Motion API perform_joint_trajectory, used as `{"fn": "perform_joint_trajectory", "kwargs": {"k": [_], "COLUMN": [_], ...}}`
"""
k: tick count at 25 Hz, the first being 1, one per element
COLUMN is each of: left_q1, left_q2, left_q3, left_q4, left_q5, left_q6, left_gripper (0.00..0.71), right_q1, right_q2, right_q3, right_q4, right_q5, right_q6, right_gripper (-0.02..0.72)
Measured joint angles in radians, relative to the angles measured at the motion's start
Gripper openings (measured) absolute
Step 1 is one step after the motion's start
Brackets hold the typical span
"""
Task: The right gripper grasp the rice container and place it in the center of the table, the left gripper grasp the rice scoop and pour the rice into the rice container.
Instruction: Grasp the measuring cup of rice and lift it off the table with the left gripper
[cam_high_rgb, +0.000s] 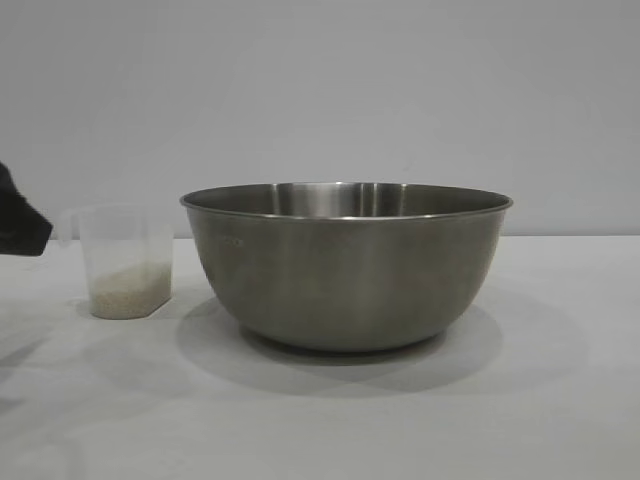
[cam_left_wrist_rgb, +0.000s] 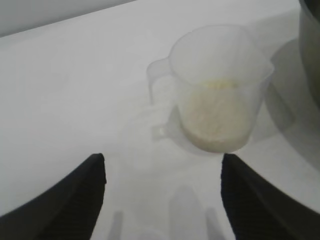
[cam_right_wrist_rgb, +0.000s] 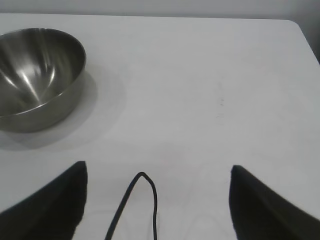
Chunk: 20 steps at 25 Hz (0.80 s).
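Note:
The rice container (cam_high_rgb: 346, 265), a large steel bowl, stands on the white table (cam_high_rgb: 560, 400) near the middle and also shows in the right wrist view (cam_right_wrist_rgb: 37, 77). Left of it stands the rice scoop (cam_high_rgb: 125, 262), a clear cup with rice (cam_high_rgb: 128, 290) in its bottom; in the left wrist view the scoop (cam_left_wrist_rgb: 220, 85) stands upright with its loop handle (cam_left_wrist_rgb: 156, 85) to one side. My left gripper (cam_left_wrist_rgb: 162, 165) is open just short of the scoop, touching nothing. A black part of that arm (cam_high_rgb: 20, 215) shows at the left edge. My right gripper (cam_right_wrist_rgb: 157, 172) is open and empty, away from the bowl.
A thin black cable loop (cam_right_wrist_rgb: 142, 200) hangs between the right gripper's fingers. The bowl's edge (cam_left_wrist_rgb: 311, 45) shows just beyond the scoop in the left wrist view. Bare tabletop lies in front of the bowl and to its right. The table's far corner (cam_right_wrist_rgb: 295, 27) is rounded.

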Motion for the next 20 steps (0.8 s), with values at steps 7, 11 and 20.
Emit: {"fn": "perform_joint_trajectory", "kwargs": {"k": [7, 11, 20], "left_q1": [0.0, 0.0, 0.0], "left_q2": [0.056, 0.079, 0.118], "left_q3": [-0.054, -0.066, -0.133], "left_q4": [-0.072, -0.086, -0.128], "left_q5": [-0.002, -0.002, -0.002], "left_q6": [0.0, 0.0, 0.0], "left_gripper": [0.397, 0.31, 0.23], "right_q1": [0.0, 0.0, 0.0], "right_q2": [0.0, 0.0, 0.0], "right_q3": [0.0, 0.0, 0.0], "right_q4": [0.0, 0.0, 0.0], "right_q5": [0.0, 0.0, 0.0], "right_q6": [0.0, 0.0, 0.0], "right_gripper": [0.501, 0.501, 0.501]}}
